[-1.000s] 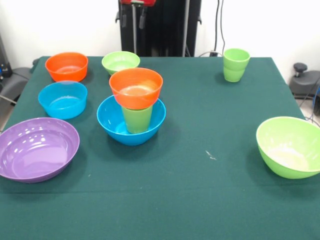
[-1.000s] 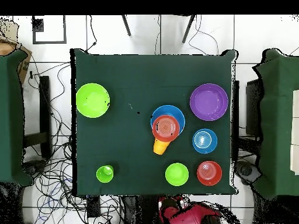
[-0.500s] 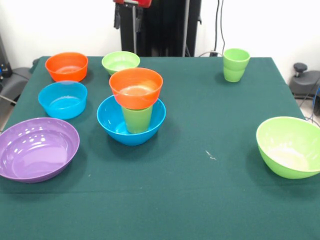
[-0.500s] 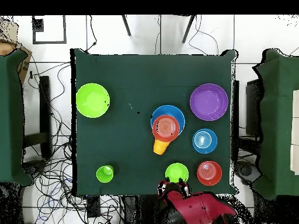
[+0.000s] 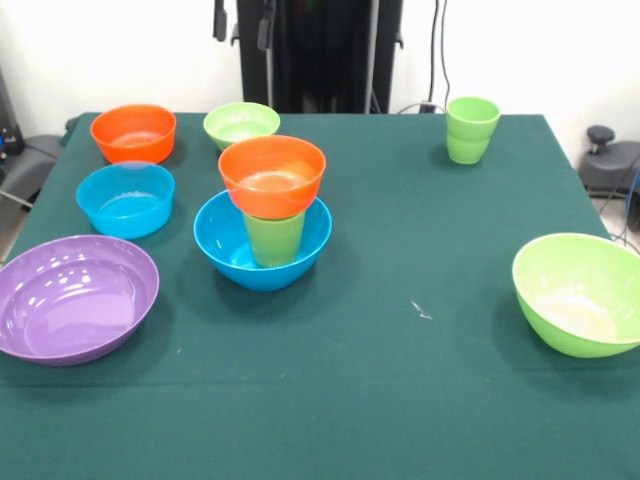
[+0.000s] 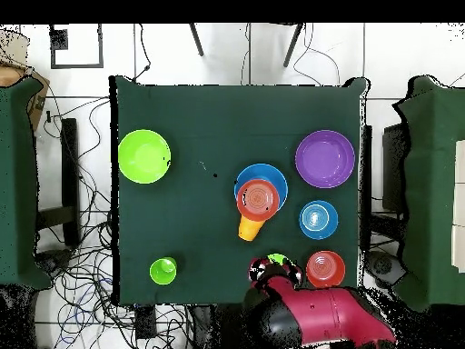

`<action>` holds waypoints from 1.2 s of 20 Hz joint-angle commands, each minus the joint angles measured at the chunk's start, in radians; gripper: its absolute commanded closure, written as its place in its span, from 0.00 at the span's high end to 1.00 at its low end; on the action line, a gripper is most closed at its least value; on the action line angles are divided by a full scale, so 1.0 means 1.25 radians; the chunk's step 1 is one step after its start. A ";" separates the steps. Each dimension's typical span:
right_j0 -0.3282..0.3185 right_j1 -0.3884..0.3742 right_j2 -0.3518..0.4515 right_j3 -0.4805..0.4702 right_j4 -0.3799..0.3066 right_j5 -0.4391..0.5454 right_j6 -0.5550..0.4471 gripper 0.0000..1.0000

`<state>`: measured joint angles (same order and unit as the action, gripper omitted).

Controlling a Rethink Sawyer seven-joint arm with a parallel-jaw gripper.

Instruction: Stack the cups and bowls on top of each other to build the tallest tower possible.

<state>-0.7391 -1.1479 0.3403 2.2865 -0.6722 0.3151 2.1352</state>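
tower [image 5: 272, 205] – glossy round bowls, tapered cup | gripper [image 5: 243, 20] – state unclear

Front view: camera sits well above the green table [image 5: 420, 400], angled clearly down, close enough that the near edge runs out of the bottom; far edge and a dark upright column [image 5: 320, 50] close off the top. Overhead view: camera high above, looking straight down, far enough to take in the whole table [image 6: 209, 118] plus floor cables and neighbouring green tables. Both views share the tabletop. The views are turned half round: the purple bowl [image 5: 70, 295] lies lower left in front, upper right [image 6: 324, 158] overhead; the tower [image 5: 268, 210] sits left of centre in front, right of centre [image 6: 258, 198] overhead.
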 commanded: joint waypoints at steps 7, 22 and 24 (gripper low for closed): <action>-0.041 0.008 0.163 0.055 0.005 0.063 -0.138 1.00; 0.056 0.025 0.095 0.053 0.001 0.050 0.017 1.00; 0.078 0.019 0.086 0.057 0.006 0.048 0.036 1.00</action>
<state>-0.7081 -1.1892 0.4514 2.2909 -0.6570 0.3669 2.1340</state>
